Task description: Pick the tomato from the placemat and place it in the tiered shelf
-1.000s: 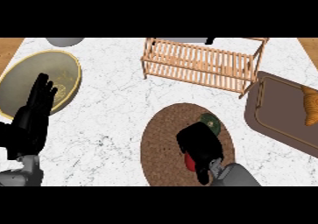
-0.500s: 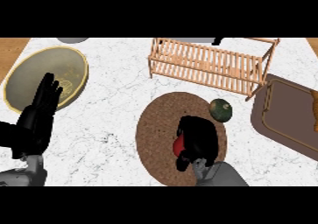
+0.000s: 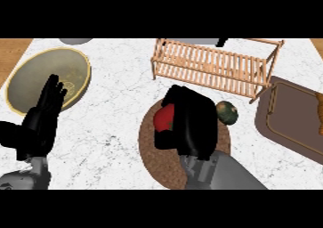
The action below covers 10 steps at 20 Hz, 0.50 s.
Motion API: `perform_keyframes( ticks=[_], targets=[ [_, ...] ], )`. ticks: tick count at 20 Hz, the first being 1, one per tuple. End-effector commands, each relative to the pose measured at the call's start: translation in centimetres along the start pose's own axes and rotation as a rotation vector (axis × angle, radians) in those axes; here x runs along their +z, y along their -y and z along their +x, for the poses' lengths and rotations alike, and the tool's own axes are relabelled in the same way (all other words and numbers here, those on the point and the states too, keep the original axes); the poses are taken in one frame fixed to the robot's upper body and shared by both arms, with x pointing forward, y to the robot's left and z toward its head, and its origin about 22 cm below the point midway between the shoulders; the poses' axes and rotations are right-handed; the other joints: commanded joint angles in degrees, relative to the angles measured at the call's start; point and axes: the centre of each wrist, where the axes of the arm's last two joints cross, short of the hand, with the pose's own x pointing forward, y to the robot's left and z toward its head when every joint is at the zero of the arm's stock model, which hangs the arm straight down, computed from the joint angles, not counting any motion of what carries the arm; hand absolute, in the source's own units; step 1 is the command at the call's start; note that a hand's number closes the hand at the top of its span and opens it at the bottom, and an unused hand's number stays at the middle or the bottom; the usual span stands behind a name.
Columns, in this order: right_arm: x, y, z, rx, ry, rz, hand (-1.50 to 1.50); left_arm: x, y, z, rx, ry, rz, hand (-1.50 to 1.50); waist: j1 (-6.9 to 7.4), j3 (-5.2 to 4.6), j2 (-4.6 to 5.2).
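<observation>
Right hand [image 3: 193,121] — clutching tomato [image 3: 164,120] — nearer shelf [image 3: 216,67] now.

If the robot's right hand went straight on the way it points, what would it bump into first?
Probably the wooden shelf, near its left end. The right hand, curled round the tomato, points toward it, though height is hard to judge.

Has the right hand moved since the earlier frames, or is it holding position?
Yes. The right hand, curled round the tomato, has moved up the view, from the middle of the placemat toward its far edge and the tiered shelf.
</observation>
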Motion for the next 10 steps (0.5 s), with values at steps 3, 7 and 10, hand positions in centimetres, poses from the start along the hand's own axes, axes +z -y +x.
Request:
perform_keyframes(
  ticks=[3, 7, 10],
  targets=[
    [0.1, 3.9, 3.6, -0.111, -0.185, -0.213, 1.5, 0.3, -0.3, -0.6, -0.002, -0.024, 0.008, 0.0, -1.02, -0.08, -0.36],
    [-1.4, 5.8, 4.7, -0.062, -0.214, -0.286, 1.5, 0.1, -0.7, 0.1, -0.006, -0.01, 0.013, 0.0, -0.89, -0.06, -0.34],
    [-2.1, 5.9, 4.6, -0.065, -0.242, -0.31, 1.5, 0.1, -1.0, -0.4, -0.006, 0.004, 0.02, 0.0, -1.04, -0.03, -0.05]
  ],
)
